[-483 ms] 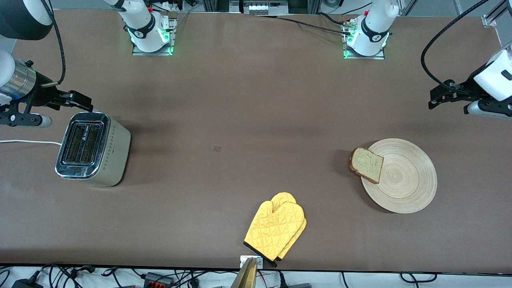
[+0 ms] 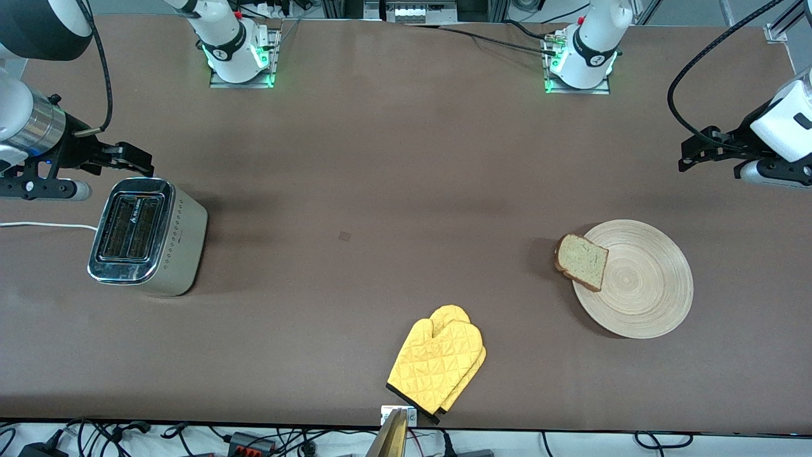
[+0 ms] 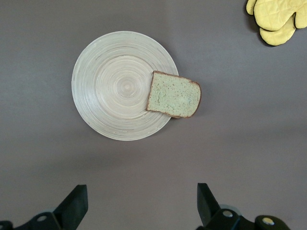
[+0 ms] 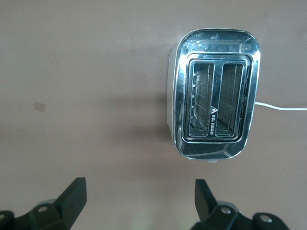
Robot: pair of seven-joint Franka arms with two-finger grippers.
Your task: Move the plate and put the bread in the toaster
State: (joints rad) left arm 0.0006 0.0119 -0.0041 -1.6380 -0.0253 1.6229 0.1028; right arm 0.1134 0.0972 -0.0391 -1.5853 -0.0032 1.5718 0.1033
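The light-wood plate (image 2: pixel 637 279) lies on the table toward the left arm's end. The bread slice (image 2: pixel 582 261) rests half on the plate's rim, on the side facing the toaster. Both also show in the left wrist view: the plate (image 3: pixel 115 81) and the bread (image 3: pixel 173 95). The silver toaster (image 2: pixel 147 236) stands toward the right arm's end, slots up; it also shows in the right wrist view (image 4: pixel 217 93). My left gripper (image 2: pixel 688 154) is open and empty in the air over bare table, beside the plate. My right gripper (image 2: pixel 136 160) is open and empty, over the table next to the toaster.
A yellow oven mitt (image 2: pixel 438 363) lies near the table's front edge, between the toaster and the plate; it shows in the left wrist view too (image 3: pixel 276 18). The toaster's white cord (image 2: pixel 38 225) runs off the table's end.
My right gripper has shifted slightly toward the table's middle. My left gripper has barely moved. Plate, bread and toaster have not moved.
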